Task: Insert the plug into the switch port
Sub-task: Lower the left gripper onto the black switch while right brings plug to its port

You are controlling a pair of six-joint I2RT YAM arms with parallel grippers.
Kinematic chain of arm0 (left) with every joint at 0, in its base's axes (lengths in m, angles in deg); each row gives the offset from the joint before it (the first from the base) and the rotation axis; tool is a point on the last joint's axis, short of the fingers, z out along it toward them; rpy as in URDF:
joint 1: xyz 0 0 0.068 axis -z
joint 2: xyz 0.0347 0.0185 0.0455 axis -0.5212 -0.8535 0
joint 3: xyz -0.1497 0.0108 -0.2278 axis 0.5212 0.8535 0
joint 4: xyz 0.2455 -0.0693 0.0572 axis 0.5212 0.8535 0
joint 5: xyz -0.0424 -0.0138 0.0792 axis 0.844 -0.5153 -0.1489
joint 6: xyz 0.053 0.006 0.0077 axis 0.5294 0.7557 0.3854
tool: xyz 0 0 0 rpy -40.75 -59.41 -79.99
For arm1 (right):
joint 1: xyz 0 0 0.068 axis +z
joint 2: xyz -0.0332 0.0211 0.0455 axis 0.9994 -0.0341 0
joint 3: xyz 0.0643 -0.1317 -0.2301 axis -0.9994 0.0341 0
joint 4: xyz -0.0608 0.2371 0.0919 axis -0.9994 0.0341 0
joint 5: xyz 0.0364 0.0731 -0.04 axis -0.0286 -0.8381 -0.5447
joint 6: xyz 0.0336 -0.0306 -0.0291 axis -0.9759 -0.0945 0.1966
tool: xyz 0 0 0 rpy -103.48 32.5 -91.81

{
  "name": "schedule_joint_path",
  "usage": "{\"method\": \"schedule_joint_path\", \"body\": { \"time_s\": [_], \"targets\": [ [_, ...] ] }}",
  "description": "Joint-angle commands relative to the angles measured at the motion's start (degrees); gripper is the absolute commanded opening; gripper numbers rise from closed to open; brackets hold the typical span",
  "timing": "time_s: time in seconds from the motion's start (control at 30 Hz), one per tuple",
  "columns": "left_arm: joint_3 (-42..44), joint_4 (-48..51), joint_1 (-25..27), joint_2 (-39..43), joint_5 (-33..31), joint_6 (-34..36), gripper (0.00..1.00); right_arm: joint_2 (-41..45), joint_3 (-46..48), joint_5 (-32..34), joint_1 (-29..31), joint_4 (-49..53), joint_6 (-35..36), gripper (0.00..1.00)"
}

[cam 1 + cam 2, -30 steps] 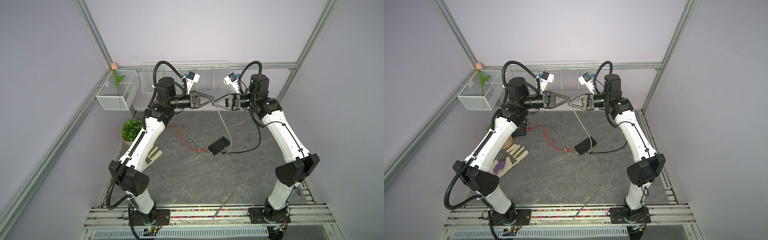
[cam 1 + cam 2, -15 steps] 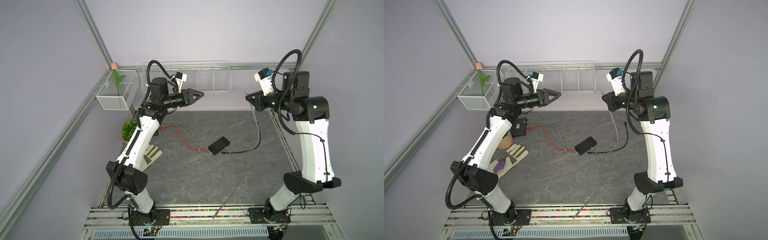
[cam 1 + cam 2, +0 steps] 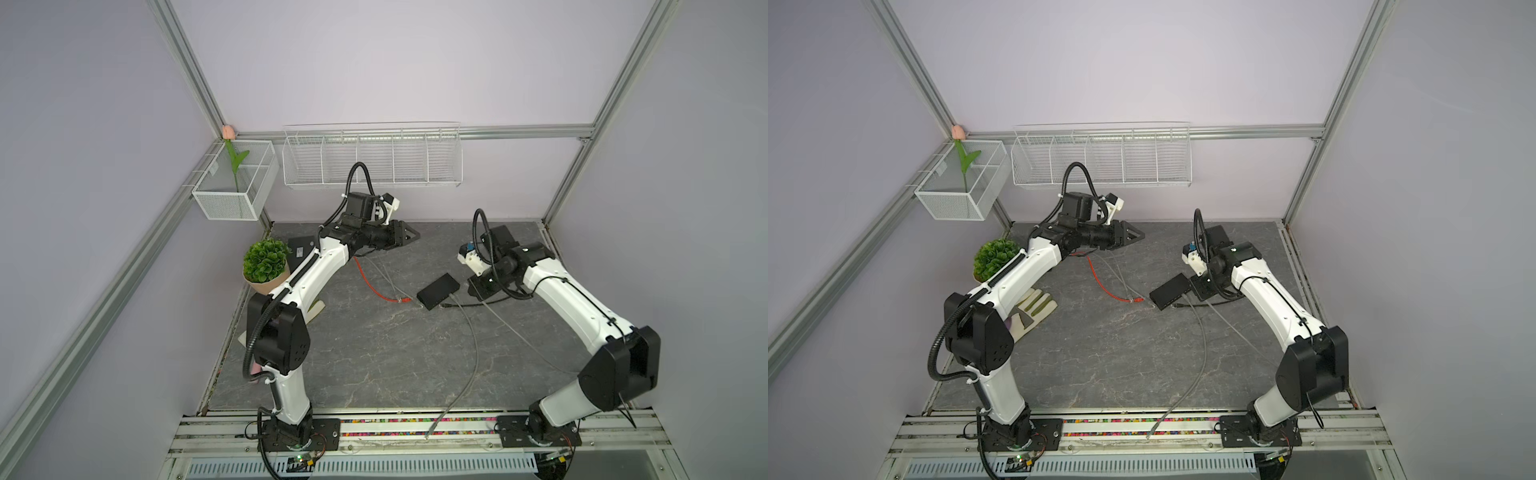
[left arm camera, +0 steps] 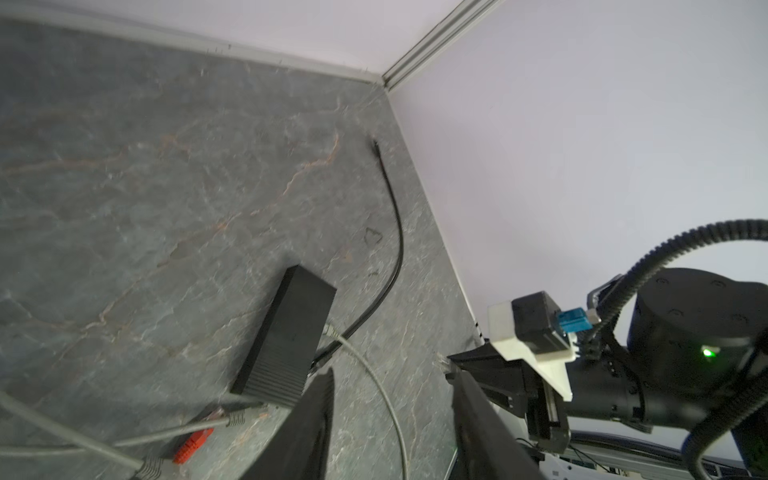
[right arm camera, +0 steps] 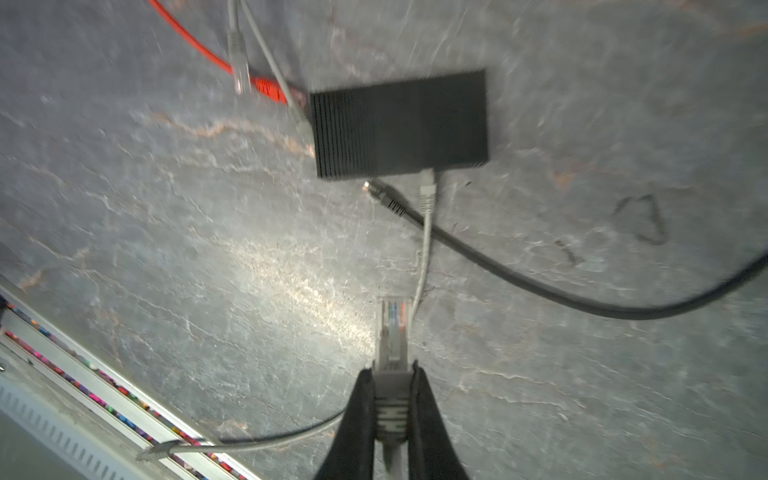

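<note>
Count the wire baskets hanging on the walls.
2: a small mesh basket holding the tulip in the back left corner, and a long divided basket on the back wall. None seems hidden.

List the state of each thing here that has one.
switch: flat on table, grey cable plugged in
plug: in right gripper, not inserted
black cable: unplugged, beside switch
red cable: loose on table
left gripper: open, empty
right gripper: shut on plug

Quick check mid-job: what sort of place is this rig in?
Probably a lab test cell: aluminium frame around plain walls, left arm and right arm bolted to a front rail, props like a wire basket.
</note>
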Motion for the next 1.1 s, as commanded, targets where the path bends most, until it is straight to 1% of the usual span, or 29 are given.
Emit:
{"method": "schedule_joint_path", "body": {
  "time_s": [0.0, 0.07, 0.13, 0.17, 0.23, 0.33, 0.43, 0.57, 0.77, 0.8, 0.83, 0.9, 0.97, 1.07],
  "targets": [
    [2.80, -1.53, 0.30, -0.01, -1.58, 1.73, 0.47, -0.08, 1.93, -0.90, 2.56, -7.73, -2.17, 0.07],
    [4.19, -0.81, 0.58, -0.31, -1.60, 2.28, 0.46, -2.37, 2.63, -3.27, 3.87, -8.87, -2.50, 0.07],
    [5.73, -0.44, 0.75, -0.02, -2.39, 2.68, 0.45, -6.37, 2.91, -5.98, 4.33, -9.02, -2.67, 0.07],
    [6.94, -0.68, 0.81, 0.38, -2.93, 2.62, 0.45, -8.73, 3.17, -8.44, 4.47, -9.52, -2.90, 0.07],
    [8.71, -1.38, 0.75, 1.11, -3.98, 2.37, 0.45, -12.53, 3.61, -10.29, 5.11, -11.53, -4.25, 0.07],
    [10.44, -1.78, 0.75, 1.63, -4.84, 1.60, 0.45, -15.48, 4.34, -8.35, 5.61, -16.23, -7.46, 0.07],
    [12.61, -3.74, 0.75, 2.77, -4.98, 0.24, 0.45, -17.69, 2.99, -5.34, 5.76, -17.60, -9.35, 0.07],
    [14.25, -4.59, 0.76, 3.91, -5.33, -0.24, 0.45, -20.90, 0.82, -4.46, 5.78, -15.30, -8.74, 0.07],
    [15.04, -3.82, 0.71, 4.45, -5.77, 0.41, 0.45, -25.58, 1.24, -4.94, 5.69, -13.02, -9.95, 0.07],
    [15.03, -3.78, 0.72, 4.43, -5.72, 0.42, 0.45, -26.05, 1.24, -4.41, 5.51, -12.46, -10.20, 0.07],
    [14.96, -3.74, 0.71, 4.43, -5.73, 0.48, 0.45, -26.50, 1.12, -2.38, 5.25, -11.55, -11.09, 0.07],
    [14.66, -3.30, 0.72, 4.30, -5.73, 0.68, 0.45, -26.75, 1.13, 1.03, 3.90, -9.87, -13.31, 0.07],
    [14.71, -3.42, 0.69, 4.27, -5.59, 0.65, 0.45, -25.77, 2.30, 3.22, 0.57, -9.15, -16.60, 0.07],
    [14.62, -3.40, 0.70, 4.12, -5.57, 0.67, 0.45, -23.30, 3.48, 7.60, -3.10, -8.31, -18.49, 0.07]
  ]
}}
